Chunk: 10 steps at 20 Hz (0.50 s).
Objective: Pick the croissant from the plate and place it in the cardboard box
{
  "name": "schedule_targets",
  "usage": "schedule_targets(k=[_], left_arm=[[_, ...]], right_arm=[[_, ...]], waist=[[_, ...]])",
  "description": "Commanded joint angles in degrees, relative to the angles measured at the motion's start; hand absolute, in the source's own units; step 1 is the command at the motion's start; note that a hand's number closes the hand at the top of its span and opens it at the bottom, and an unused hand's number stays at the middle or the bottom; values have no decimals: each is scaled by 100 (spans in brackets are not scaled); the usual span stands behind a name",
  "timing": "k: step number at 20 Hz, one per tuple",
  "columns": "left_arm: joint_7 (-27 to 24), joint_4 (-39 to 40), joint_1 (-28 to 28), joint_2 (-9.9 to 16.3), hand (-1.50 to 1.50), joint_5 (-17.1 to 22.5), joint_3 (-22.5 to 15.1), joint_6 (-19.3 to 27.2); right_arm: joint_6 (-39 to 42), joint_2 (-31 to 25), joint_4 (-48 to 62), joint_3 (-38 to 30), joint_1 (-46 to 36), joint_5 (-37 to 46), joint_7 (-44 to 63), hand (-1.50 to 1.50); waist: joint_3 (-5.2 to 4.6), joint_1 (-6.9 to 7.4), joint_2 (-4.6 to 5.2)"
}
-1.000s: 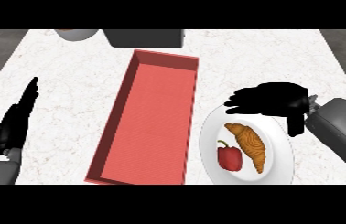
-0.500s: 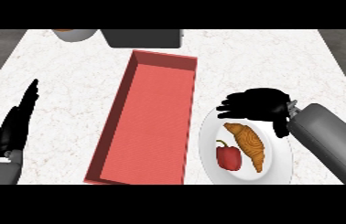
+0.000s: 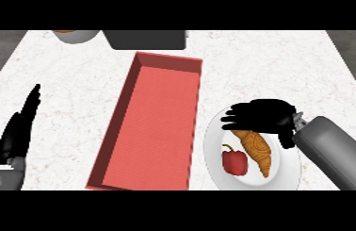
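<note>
Right hand (image 3: 262, 117) over the croissant (image 3: 256, 150), top end covered.

The croissant lay on the white plate (image 3: 217, 154), beside a red pepper (image 3: 235, 162) at its 9 o'clock. The right hand's fingers reached straight over the croissant's 12 o'clock end; whether they touched it could not be told. The red box (image 3: 149, 126) sat at the plate's 9 o'clock. The left hand (image 3: 21, 126) rested open at the left edge, fingers straight.

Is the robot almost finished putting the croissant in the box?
Not yet. The golden-brown croissant lies on the white round plate beside a red pepper. The right hand covers its top end, fingers spread. Grasping, lifting and placing it in the long red box remain.
</note>
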Motion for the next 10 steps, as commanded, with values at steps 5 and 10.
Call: schedule_targets(k=[5,10], left_arm=[[318,-114,-198,-106,0,-125,57,-101],[227,-322,63,-173,0,-277,128,-48]], right_arm=[[552,11,-1025,22,546,-65,-196,-150],[407,-237,-1222,119,881,263,-158,-150]], waist=[[0,-38,-11],[1,-7,-7]])
